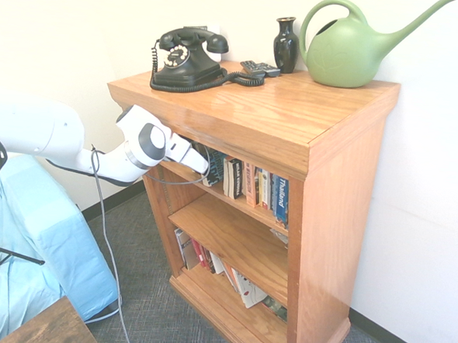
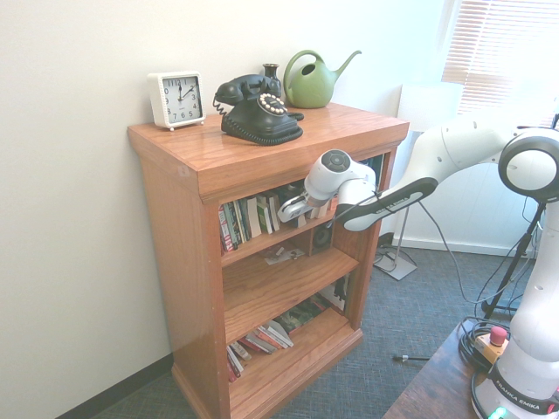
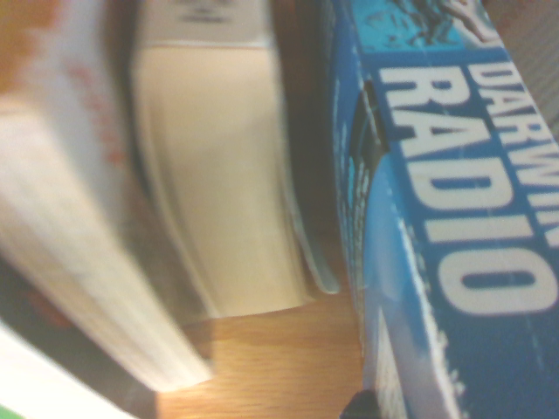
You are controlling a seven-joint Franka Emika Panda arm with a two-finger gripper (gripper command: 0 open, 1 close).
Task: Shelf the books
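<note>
Paperback in hand: thick blue-and-teal book with large white lettering and a glossy cover (image 3: 489, 284), located inside the upper compartment of the light-brown wooden bookcase (image 1: 341, 186).
Fingers: drawn together at the front of the upper compartment (image 1: 203, 167); they appear to be closed on the blue-and-teal book.
Progress, done: book is brought within the compartment, beside the row of upright paperbacks (image 1: 259, 185). Insertion is judged to be well advanced.
Progress, remaining: final seating if required, release, then withdrawal of the fingers clear of the front edge. Full contact between the book's base and the shelf board cannot be confirmed.
Adjacent item: thick paperback with cream page edges (image 3: 223, 179), standing just beside the blue-and-teal book, with a narrow gap between them.
Cover condition: smooth, reflective faces; pale, scuffed wear along one edge.
Page block: matt, finely layered paper, slightly curved on the adjacent item.
Bookcase: straight grain, satin finish, rectangular compartments, projecting top.
Lower compartment: leaning paperbacks (image 2: 262, 339) with thin, flat covers.
Top surface: black rotary telephone with rounded body and coiled cord (image 2: 262, 118); glossy black vase with narrow neck (image 1: 285, 47); smooth green watering can with looped handle and long spout (image 1: 345, 54); white square clock (image 2: 177, 99).
</note>
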